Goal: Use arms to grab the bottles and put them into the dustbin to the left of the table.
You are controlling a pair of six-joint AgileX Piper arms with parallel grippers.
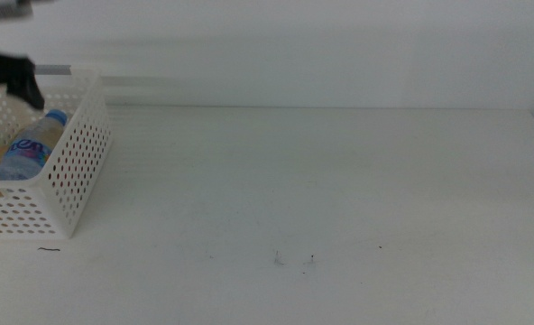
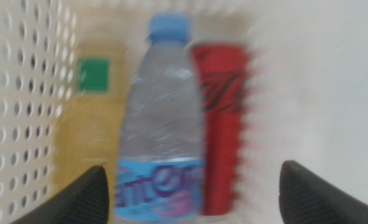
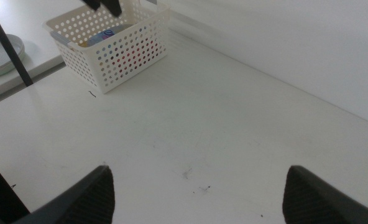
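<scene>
The white perforated dustbin (image 1: 78, 162) stands at the table's (image 1: 339, 199) left edge. Inside it lie a clear water bottle (image 2: 162, 118) with a blue cap, a red can (image 2: 221, 124) and a yellow-tea bottle (image 2: 94, 112) with a green label. From the middle view only the water bottle (image 1: 32, 144) is plain. My left gripper (image 1: 14, 77) hovers over the dustbin, open (image 2: 194, 169), nothing between its jaws. My right gripper (image 3: 198, 177) is open over the table's near side, far from the dustbin (image 3: 128, 56), and is out of the middle view.
A few dark specks (image 1: 294, 260) mark the tabletop near the front. Beyond the table's left edge, the right wrist view shows a grey dish (image 3: 0, 53) on a lower surface and a black pole (image 3: 7, 40).
</scene>
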